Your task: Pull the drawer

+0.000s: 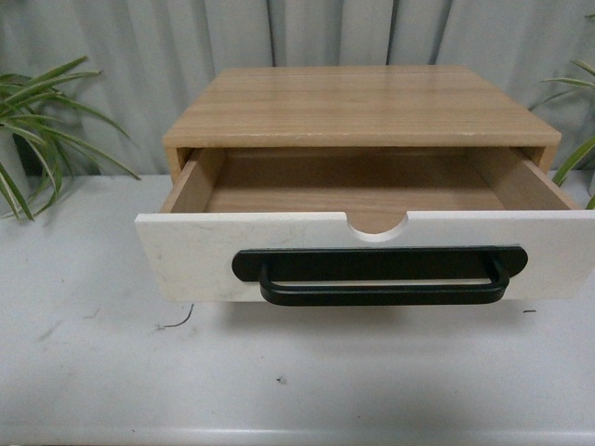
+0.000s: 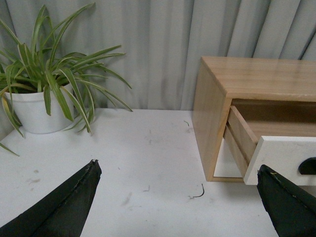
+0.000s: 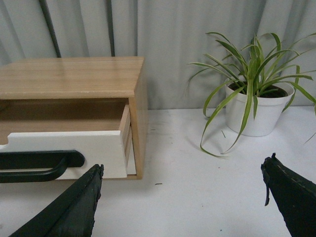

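Observation:
The drawer (image 1: 195, 255) stands pulled well out of the light wood cabinet (image 1: 358, 107), its inside bare. Its white front carries a long black bar handle (image 1: 381, 276) under a half-round notch (image 1: 376, 226). Neither arm shows in the front view. My left gripper (image 2: 177, 170) is open over the table, left of the cabinet (image 2: 212, 118), with the drawer's front corner (image 2: 281, 158) beside one fingertip. My right gripper (image 3: 182, 170) is open on the cabinet's right side, near the drawer front (image 3: 74, 148) and the handle end (image 3: 39, 165). Nothing is between either pair of fingers.
The cabinet sits on a white table (image 1: 279, 372) before grey curtains. A potted plant in a white pot (image 2: 32, 111) stands at the far left, another (image 3: 256, 113) at the far right. Small bits of debris (image 2: 197, 192) lie on the table.

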You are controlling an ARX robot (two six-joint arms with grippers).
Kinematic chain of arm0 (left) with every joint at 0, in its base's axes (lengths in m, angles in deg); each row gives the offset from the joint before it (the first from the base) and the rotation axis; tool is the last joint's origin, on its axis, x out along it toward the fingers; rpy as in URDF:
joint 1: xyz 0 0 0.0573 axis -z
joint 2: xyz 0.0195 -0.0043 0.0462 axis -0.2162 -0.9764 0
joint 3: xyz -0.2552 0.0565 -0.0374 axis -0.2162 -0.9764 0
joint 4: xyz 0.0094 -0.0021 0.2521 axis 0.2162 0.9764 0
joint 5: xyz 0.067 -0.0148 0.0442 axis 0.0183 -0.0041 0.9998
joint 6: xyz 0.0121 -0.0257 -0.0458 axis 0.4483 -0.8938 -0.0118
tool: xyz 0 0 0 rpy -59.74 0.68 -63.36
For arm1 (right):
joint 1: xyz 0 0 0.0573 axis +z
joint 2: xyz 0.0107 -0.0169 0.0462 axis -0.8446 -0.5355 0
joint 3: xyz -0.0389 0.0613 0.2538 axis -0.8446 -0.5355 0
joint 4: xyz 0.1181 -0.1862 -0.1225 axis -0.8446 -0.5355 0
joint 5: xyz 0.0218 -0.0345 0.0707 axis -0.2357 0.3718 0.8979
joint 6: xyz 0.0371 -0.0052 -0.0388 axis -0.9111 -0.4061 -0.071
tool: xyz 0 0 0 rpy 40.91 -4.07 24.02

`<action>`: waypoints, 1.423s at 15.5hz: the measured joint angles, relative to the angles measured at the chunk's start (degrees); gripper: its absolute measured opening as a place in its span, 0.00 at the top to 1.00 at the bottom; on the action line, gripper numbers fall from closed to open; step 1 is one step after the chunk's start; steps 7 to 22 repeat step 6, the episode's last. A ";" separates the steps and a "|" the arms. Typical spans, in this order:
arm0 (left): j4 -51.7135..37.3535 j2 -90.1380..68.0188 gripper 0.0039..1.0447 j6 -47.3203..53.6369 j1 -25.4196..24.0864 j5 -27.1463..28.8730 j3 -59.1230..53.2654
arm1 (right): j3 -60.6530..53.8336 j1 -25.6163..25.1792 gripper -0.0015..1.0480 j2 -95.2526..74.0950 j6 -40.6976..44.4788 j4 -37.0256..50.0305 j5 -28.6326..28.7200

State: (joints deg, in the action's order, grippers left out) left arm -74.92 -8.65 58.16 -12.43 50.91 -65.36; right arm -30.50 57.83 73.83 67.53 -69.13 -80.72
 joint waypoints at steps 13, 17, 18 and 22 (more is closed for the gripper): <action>0.00 0.00 0.06 0.00 0.00 0.00 0.00 | 0.00 0.00 0.06 0.00 0.00 0.00 0.00; 0.00 0.00 0.06 0.00 0.00 0.00 0.00 | 0.00 0.00 0.06 0.00 0.00 0.00 0.00; 0.00 0.00 0.06 0.00 0.00 0.00 0.00 | 0.00 0.00 0.06 0.00 0.00 0.00 0.00; 0.00 0.00 0.06 0.00 0.00 0.00 0.00 | 0.00 0.00 0.06 0.00 0.00 0.00 0.00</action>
